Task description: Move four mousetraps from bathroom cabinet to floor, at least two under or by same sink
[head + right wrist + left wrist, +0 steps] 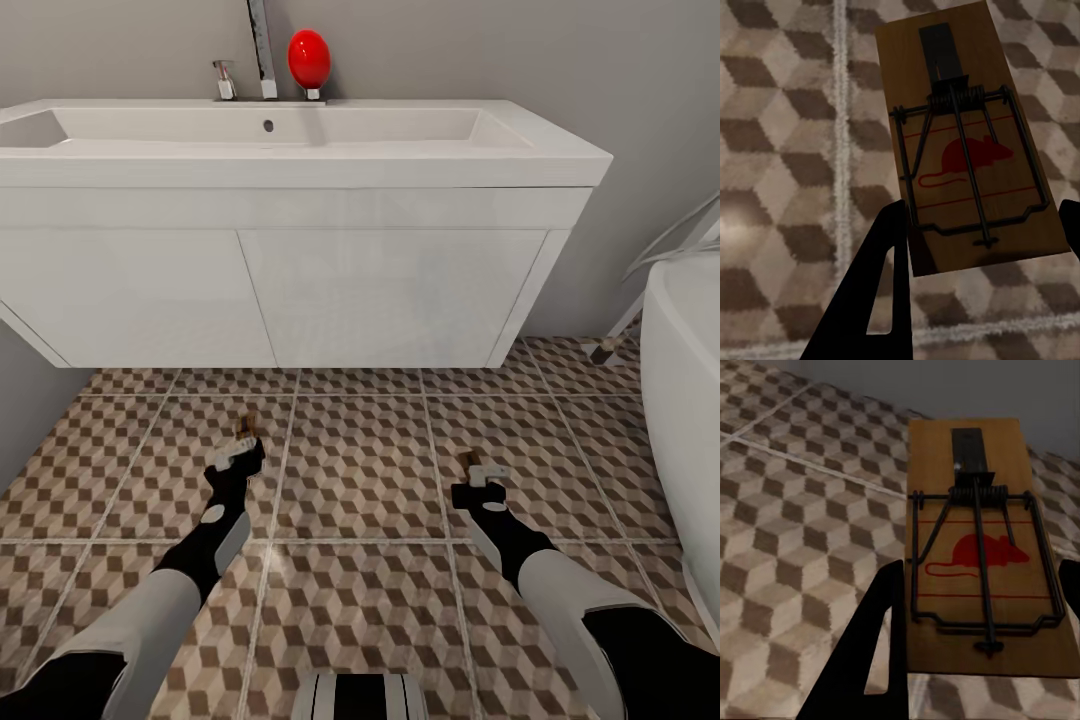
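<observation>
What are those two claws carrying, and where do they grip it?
Each holds a mousetrap by the sides of its wooden base, near one end: left gripper on one mousetrap, right gripper on another trap.

Both arms reach forward and down, forearms angled slightly inward, wrists low over the floor. Left gripper (243,437): black fingers (881,660) closed on the sides of a mousetrap (979,547), board pointing ahead. Right gripper (480,472): same pose, jaws clamped on a second mousetrap (964,142). The arms are well apart, level with each other.
</observation>
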Tool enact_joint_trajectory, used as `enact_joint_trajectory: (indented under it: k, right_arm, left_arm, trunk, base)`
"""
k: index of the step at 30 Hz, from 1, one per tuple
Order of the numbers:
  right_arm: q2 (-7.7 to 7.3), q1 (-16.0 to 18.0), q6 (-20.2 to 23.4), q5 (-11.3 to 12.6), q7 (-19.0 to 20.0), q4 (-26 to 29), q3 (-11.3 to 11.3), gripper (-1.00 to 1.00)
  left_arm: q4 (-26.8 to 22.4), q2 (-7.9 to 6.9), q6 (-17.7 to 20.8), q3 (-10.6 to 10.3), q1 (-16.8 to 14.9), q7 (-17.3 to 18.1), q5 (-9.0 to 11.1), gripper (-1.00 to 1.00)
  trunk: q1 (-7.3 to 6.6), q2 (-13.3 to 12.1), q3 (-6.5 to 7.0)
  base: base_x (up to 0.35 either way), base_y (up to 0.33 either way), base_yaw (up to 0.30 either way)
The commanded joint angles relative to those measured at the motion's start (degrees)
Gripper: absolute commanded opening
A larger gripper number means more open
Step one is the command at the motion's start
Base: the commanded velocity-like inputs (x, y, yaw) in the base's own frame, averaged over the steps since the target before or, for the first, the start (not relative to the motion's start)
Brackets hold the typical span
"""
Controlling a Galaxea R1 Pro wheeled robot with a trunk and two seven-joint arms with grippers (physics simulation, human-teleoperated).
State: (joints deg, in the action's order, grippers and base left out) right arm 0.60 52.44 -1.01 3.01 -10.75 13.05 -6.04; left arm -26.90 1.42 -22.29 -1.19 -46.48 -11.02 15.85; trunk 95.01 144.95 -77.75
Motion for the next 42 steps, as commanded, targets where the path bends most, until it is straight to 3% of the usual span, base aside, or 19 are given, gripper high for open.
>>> enact_joint_trajectory:
  k: [1, 3, 7, 10, 11, 13, 18, 21, 28, 36, 42]
  right_arm:
    - [0.00, 0.03, -0.12, 0.33, -0.33, -0.05, -0.46, -1.00]
    - [0.05, 0.03, -0.12, 0.33, -0.33, -0.05, -0.43, -1.00]
    - [0.08, 0.03, -0.13, 0.26, -0.33, 0.87, -0.39, -1.00]
    - [0.03, 0.06, 0.35, 0.24, -0.33, 3.48, -0.38, -1.00]
    - [0.19, 0.07, 0.56, 0.26, -0.33, 4.11, -0.38, -1.00]
    - [0.24, -0.03, 0.79, 0.20, -0.39, 4.68, -0.38, -1.00]
    - [-0.03, -0.08, 2.14, 0.43, -0.96, 5.36, -0.38, -1.00]
    - [-0.04, -0.09, 2.59, 0.53, -1.07, 5.45, -0.38, -1.00]
    - [0.01, -0.12, 2.74, 0.74, -1.11, 4.97, -0.38, -1.00]
    - [-0.09, -0.09, 2.67, 0.70, -1.12, 4.56, -0.34, -1.00]
    - [-0.02, -0.10, 2.53, 0.68, -1.12, 4.53, -0.30, -1.00]
  left_arm:
    - [-0.15, 0.10, 0.02, 0.21, -0.05, -1.16, 2.86, -1.00]
    - [-0.44, 0.19, 2.75, 0.42, -0.08, -1.55, 5.07, -1.00]
    - [-0.64, 0.36, 10.54, 0.42, -0.40, -1.69, 5.40, -1.00]
    - [-0.56, 0.92, 14.21, 0.34, -0.79, -1.48, 1.89, -1.00]
    - [-0.53, 1.12, 15.39, 0.32, -0.88, -1.37, -1.18, -1.00]
    - [-0.56, 1.35, 17.84, 0.31, -0.94, -0.85, -5.20, -1.00]
    - [-1.71, 1.86, 22.31, 0.31, -0.97, 2.17, -10.81, -1.00]
    - [-2.05, 1.94, 23.13, 0.31, -0.98, 3.21, -12.94, -1.00]
    - [-2.03, 2.09, 22.91, 0.28, -0.98, 3.98, -14.51, -1.00]
    - [-2.10, 3.98, 23.49, -0.27, -0.98, 4.00, -14.79, -1.00]
    - [-2.21, 4.21, 23.53, -0.31, -0.98, 3.87, -14.83, -1.00]
  trunk:
    - [-0.01, 0.01, -0.04]
    - [-0.01, 0.01, -0.04]
    - [-0.01, 0.01, -0.04]
    - [-0.01, 0.01, -0.04]
    - [-0.01, 0.01, -0.04]
    - [-0.01, 0.01, -0.04]
    - [-0.01, 0.01, -0.04]
    - [-0.01, 0.01, -0.04]
    - [-0.01, 0.01, -0.04]
    - [-0.01, 0.01, -0.04]
    - [0.04, 0.04, -0.48]
  base:
    - [0.000, 0.000, 0.000]
    - [0.000, 0.000, 0.000]
    - [0.000, 0.000, 0.000]
    - [0.000, 0.000, 0.000]
    - [0.000, 0.000, 0.000]
    - [0.000, 0.000, 0.000]
    - [0.000, 0.000, 0.000]
    - [0.000, 0.000, 0.000]
    - [0.000, 0.000, 0.000]
    - [0.000, 0.000, 0.000]
    - [0.000, 0.000, 0.000]
